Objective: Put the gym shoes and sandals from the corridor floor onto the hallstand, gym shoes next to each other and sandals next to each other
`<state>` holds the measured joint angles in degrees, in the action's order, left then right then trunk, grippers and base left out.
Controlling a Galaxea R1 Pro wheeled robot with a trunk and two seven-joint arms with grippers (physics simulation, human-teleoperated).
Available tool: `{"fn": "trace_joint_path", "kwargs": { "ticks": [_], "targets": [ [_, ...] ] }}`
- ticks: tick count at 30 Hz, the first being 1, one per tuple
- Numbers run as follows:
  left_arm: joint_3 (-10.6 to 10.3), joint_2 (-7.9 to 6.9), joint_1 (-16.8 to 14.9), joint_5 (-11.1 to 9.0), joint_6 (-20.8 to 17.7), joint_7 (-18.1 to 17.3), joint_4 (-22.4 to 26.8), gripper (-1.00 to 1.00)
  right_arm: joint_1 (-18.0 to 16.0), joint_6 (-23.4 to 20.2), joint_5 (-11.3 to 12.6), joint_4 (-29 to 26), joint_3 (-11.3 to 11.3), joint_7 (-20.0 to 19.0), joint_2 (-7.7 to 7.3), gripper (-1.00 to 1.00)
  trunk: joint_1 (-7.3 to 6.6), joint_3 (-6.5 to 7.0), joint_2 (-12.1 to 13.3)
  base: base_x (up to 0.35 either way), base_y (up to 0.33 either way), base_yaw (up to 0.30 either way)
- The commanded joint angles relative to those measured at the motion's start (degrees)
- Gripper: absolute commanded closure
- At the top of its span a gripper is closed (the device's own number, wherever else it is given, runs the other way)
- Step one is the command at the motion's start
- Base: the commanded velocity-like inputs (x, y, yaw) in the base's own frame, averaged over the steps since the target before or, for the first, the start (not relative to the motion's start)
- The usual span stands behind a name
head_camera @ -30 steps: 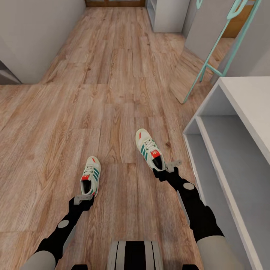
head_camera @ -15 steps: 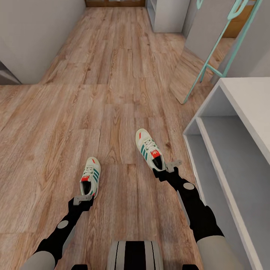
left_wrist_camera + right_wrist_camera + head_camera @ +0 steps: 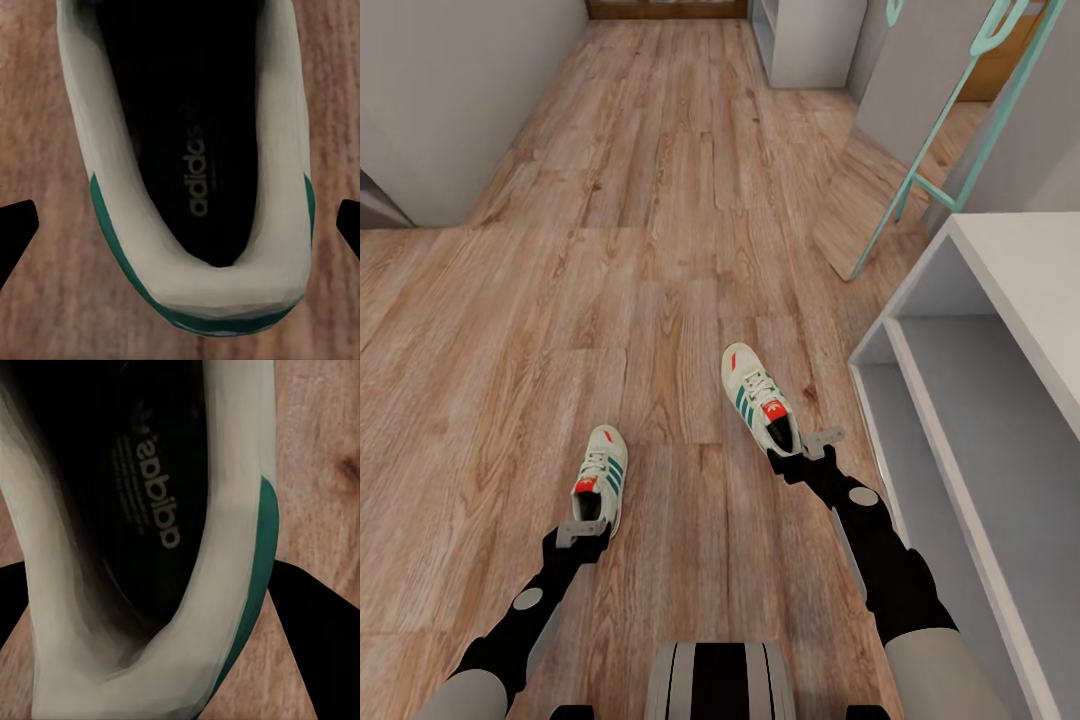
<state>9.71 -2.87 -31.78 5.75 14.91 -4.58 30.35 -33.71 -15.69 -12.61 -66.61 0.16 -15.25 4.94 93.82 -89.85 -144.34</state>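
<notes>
Evidently readying a two-handed lift toward the hallstand [image 3: 960,420], the right pincer [image 3: 800,455] pinches the heel rim of one gym shoe [image 3: 760,405], while the left pincer [image 3: 585,530] hangs spread astride the other gym shoe [image 3: 600,480], only the latter on the corridor floor [image 3: 660,250].

A mint-green ladder frame [image 3: 950,120] leans by a grey wall [image 3: 460,90] opposite.
</notes>
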Motion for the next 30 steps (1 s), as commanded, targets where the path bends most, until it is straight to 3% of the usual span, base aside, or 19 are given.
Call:
{"fn": "trace_joint_path", "kwargs": {
  "ticks": [1,13,18,30],
  "targets": [
    [0.48,0.06,-0.03,0.59,0.21,-0.43,-0.04,-1.0,-0.02,-0.24,-0.57,-0.1,-0.07,-0.3,0.02,1.0,-0.01,-0.03,-0.01,0.004,0.0,0.0],
    [0.24,0.11,-0.03,0.62,0.23,-0.43,0.42,-1.0,-0.03,-0.26,-0.57,-0.1,-0.07,-0.3,0.04,1.0,-0.01,-0.03,-0.01,0.001,0.0,0.0],
    [0.16,0.14,-0.03,0.54,0.23,-0.43,0.4,-1.0,-0.03,-0.27,-0.57,-0.1,-0.07,-0.3,0.06,1.0,0.12,-1.14,-0.08,0.0,0.0,0.0],
    [0.28,0.22,-0.03,0.5,0.22,-0.43,0.3,-1.0,-0.01,-0.25,-0.57,-0.1,-0.07,-0.3,0.06,1.0,0.12,-1.14,-0.08,0.0,0.0,0.0]
  ]
}}
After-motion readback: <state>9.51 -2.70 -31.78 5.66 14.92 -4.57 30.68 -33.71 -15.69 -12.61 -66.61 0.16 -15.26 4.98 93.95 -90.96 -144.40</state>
